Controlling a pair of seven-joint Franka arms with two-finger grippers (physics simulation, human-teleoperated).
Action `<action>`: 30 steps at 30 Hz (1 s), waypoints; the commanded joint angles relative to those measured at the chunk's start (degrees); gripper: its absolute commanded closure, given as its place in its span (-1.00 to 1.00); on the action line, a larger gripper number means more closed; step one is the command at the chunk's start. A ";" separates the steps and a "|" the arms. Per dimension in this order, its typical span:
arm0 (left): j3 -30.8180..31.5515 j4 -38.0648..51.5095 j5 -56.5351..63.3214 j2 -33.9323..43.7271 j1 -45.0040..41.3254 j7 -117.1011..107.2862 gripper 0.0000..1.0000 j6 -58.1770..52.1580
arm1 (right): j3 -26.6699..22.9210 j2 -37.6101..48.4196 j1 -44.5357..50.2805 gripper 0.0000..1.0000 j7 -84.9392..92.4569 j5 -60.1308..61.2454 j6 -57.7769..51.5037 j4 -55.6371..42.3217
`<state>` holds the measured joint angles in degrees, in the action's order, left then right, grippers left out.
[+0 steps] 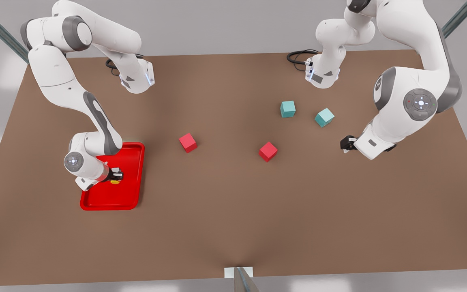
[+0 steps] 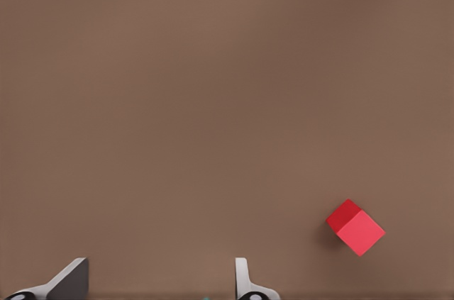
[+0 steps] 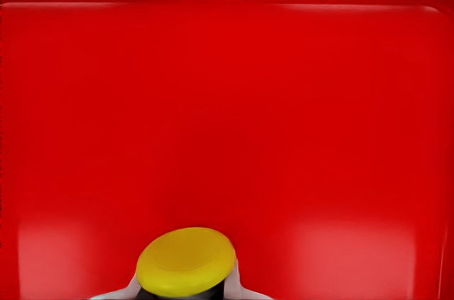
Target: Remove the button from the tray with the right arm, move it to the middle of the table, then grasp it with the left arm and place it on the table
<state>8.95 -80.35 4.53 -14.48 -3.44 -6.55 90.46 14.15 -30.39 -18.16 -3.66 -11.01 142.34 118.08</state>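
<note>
The button (image 3: 186,261), with its round yellow cap, sits low in the red tray (image 3: 227,101). My right gripper (image 3: 186,291) has a pale finger pressed against each side of the button's dark body. In the front view this gripper (image 1: 116,176) is over the tray (image 1: 130,194) at the front view's left, and the yellow cap (image 1: 114,182) peeks out below it. My left gripper (image 1: 347,144) waits above the table (image 1: 225,211) at the front view's right. Its fingers (image 2: 71,282) stand wide apart, holding nothing.
Two red cubes (image 1: 187,142) (image 1: 268,151) lie near the table's middle; one red cube (image 2: 356,228) also lies ahead of the left gripper. Two teal cubes (image 1: 288,109) (image 1: 324,117) sit farther back on the front view's right. Black cables (image 1: 298,56) lie at the far edge.
</note>
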 commanded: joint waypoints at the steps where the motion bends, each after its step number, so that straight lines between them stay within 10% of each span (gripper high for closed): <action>1: 0.02 0.02 0.04 0.07 0.01 -0.31 -1.00 -0.11 | 0.00 0.06 -0.04 0.14 0.32 -0.24 -0.13 -0.04; 11: 0.02 0.02 0.04 0.07 -0.08 -0.31 -1.00 -0.11 | 0.79 5.42 0.49 0.14 1.46 0.20 -5.75 -0.31; 22: 0.02 -0.68 0.04 0.07 -0.08 -0.39 -1.00 -0.20 | 12.83 4.64 12.78 0.15 -23.75 2.22 -20.35 -16.38; 26: 0.02 -0.68 0.04 0.07 -0.08 -0.39 -1.00 -0.20 | 9.77 -6.61 29.74 0.14 -43.08 5.20 -20.35 -31.14; 30: 0.02 -0.86 0.04 0.07 -0.08 -0.48 -1.00 -0.20 | -7.47 -13.47 49.97 0.15 -49.33 22.61 -22.46 -46.27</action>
<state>8.94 -81.19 4.53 -14.47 -3.52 -6.85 90.30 8.91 -43.02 29.16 -21.96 4.19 122.10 73.80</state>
